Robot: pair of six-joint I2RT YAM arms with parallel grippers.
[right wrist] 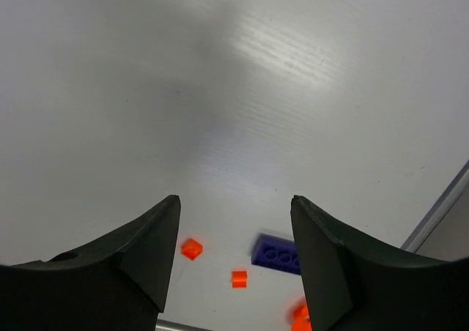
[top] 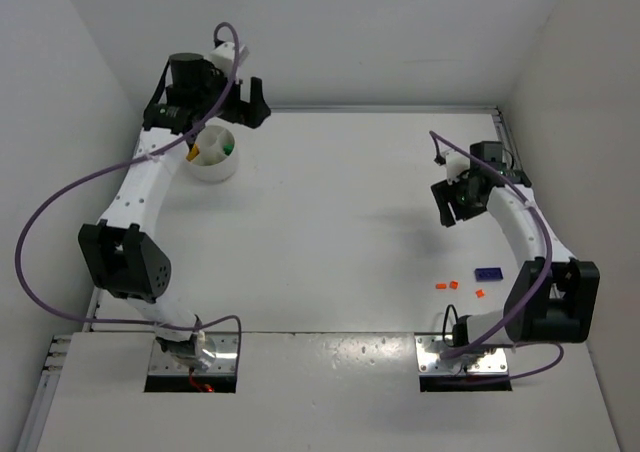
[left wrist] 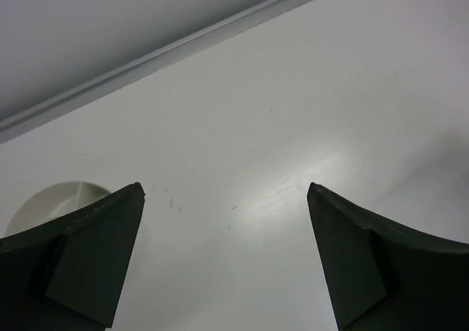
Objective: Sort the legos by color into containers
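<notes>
The white divided dish [top: 213, 162] stands at the far left, with a yellow lego [top: 190, 154] and a green lego [top: 228, 147] in it. My left gripper [top: 240, 107] hovers just behind the dish, open and empty; in the left wrist view the left gripper [left wrist: 226, 192] is over bare table, with the dish rim [left wrist: 55, 199] at lower left. On the right lie a blue lego [top: 488, 272] and three small orange legos [top: 441, 286]. My right gripper [top: 455, 212] hangs open above and behind them. In the right wrist view, the blue lego [right wrist: 277, 254] and orange legos [right wrist: 191, 248] show between its fingers.
White walls close in the table at the back and both sides, with a metal strip [left wrist: 168, 53] along the back edge. The arm bases sit at the near edge, and a purple cable [top: 40, 222] loops out to the left.
</notes>
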